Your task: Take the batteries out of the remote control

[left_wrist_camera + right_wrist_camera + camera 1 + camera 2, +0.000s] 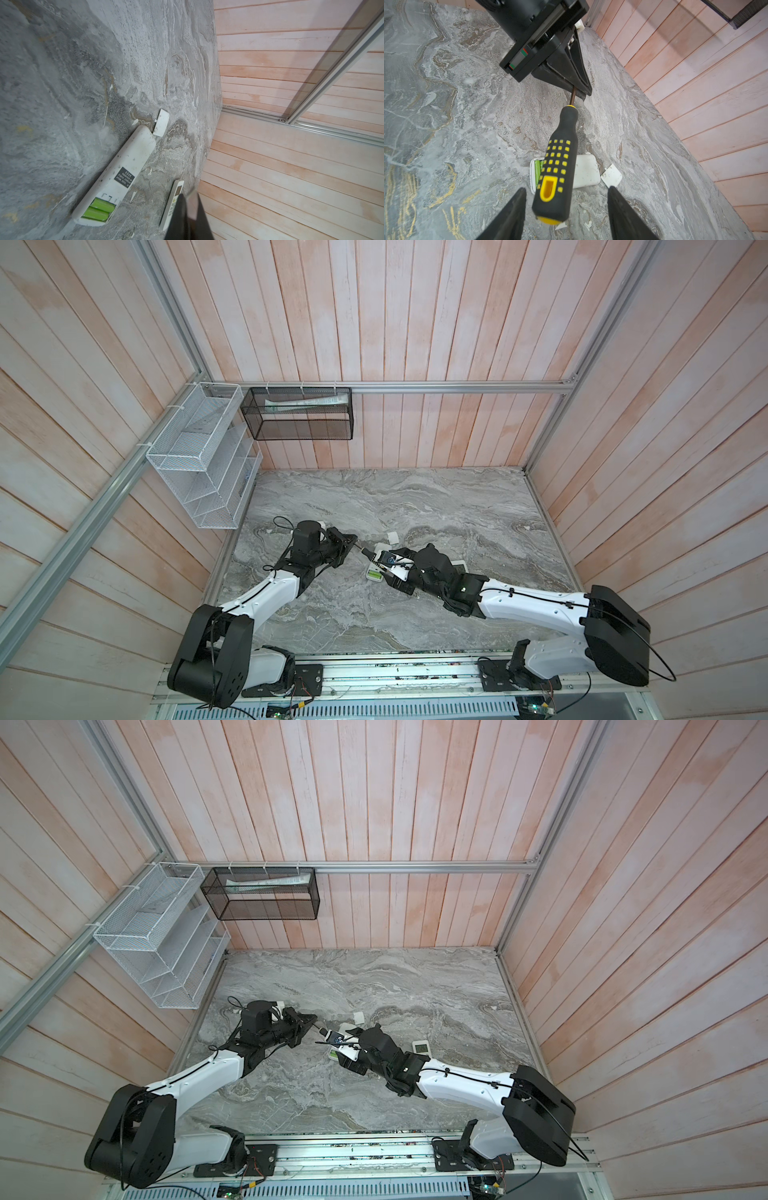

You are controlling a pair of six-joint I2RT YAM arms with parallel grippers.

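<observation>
A white remote control [126,164] lies face down on the marble table with its compartment open. Two lime green batteries [99,208] sit side by side in it; a strip of them shows as batteries [537,168] in the right wrist view. My left gripper [581,91] is shut on the metal shaft of a black-and-yellow screwdriver [558,158]. The handle hangs over the remote, pointing at my right gripper [566,188]. That gripper is open, one finger on each side of the handle's end, touching neither side. In both top views the grippers meet mid-table, left gripper [353,541] and right gripper [386,562].
The loose white battery cover [161,122] lies just past the remote's far end. A second white remote [422,1048] lies face up behind my right arm. A white wire rack [199,456] and a black mesh basket [299,414] hang on the walls at back left.
</observation>
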